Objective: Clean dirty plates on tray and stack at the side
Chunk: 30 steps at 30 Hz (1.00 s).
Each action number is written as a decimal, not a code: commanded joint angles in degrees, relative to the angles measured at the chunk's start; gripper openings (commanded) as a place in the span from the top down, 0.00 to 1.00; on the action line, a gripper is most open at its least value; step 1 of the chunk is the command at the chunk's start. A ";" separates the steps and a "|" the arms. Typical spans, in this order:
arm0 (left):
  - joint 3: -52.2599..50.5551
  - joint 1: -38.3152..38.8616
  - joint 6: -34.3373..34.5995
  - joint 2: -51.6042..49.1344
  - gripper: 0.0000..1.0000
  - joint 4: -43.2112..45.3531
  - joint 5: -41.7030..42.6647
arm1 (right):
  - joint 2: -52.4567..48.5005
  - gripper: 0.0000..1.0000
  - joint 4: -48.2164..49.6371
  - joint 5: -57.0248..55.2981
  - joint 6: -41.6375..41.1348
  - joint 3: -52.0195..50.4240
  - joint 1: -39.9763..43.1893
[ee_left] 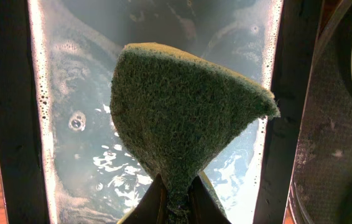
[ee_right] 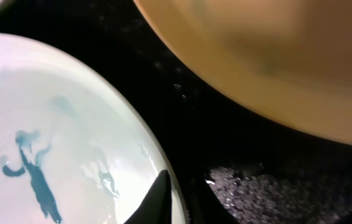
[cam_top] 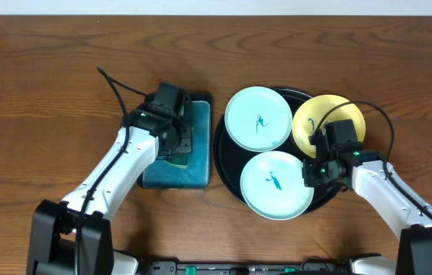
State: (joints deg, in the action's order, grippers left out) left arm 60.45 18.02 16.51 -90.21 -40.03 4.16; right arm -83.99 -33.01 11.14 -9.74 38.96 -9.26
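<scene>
The black tray (cam_top: 223, 164) holds three plates. A mint plate (cam_top: 258, 118) with a teal scribble lies at the back. A second scribbled mint plate (cam_top: 275, 185) lies at the front. A yellow plate (cam_top: 317, 122) lies at the right, partly under my right arm. My right gripper (cam_top: 313, 174) is closing on the front plate's right rim. In the right wrist view one finger lies over the plate (ee_right: 51, 124) at the gripper (ee_right: 185, 200), with the yellow plate (ee_right: 275, 56) just beyond. My left gripper (ee_left: 177, 205) is shut on a green sponge (ee_left: 182, 118) above the sponge tray.
The teal sponge tray (cam_top: 197, 174) stands just left of the black tray and holds soapy water (ee_left: 76, 124). Bare wood tabletop (cam_top: 40, 99) stretches left of it and also right of the black tray.
</scene>
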 commanded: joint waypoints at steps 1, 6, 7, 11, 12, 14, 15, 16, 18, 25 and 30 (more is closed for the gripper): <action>-0.07 -0.37 0.15 0.52 0.92 -0.02 -0.04 | -0.13 0.94 0.85 2.69 0.09 1.05 -0.59; -0.07 -0.37 0.15 0.52 0.93 0.00 -0.04 | -0.13 0.99 2.75 2.67 0.09 1.05 -0.59; -0.07 -0.37 0.15 0.52 0.93 0.00 -0.04 | -0.13 0.99 3.15 2.69 0.09 1.05 -0.59; -0.07 -0.37 0.15 0.52 0.92 -0.07 -0.02 | -0.13 0.99 4.07 2.67 0.09 1.05 -0.59; -0.07 -0.37 0.15 0.50 0.93 -0.11 -0.02 | -0.13 0.99 4.09 2.67 0.09 1.05 -0.59; -0.07 -0.37 0.15 0.52 0.92 -0.17 -0.02 | -0.13 0.99 4.02 2.69 0.09 1.05 -0.59; -0.07 -0.37 0.15 0.50 0.93 -0.20 -0.02 | -0.13 0.99 3.89 2.69 0.09 1.05 -0.61; -0.07 -0.37 0.15 0.52 0.93 -0.20 -0.02 | -0.13 0.99 3.78 2.69 0.09 1.05 -0.61; -0.07 -0.37 0.13 0.52 0.93 -0.17 0.85 | -0.13 0.99 3.41 2.69 0.09 1.05 -0.61; -0.07 -0.37 0.09 0.52 0.93 -0.22 1.99 | -0.13 0.99 3.43 5.31 0.11 1.05 -0.61; -0.07 -0.37 0.09 0.52 0.93 -0.13 4.00 | -0.13 0.99 3.32 5.86 0.09 1.05 -0.61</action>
State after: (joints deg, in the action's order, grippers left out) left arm 60.45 18.02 16.51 -90.21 -40.07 6.57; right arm -83.99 -29.54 15.18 -9.61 38.96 -9.56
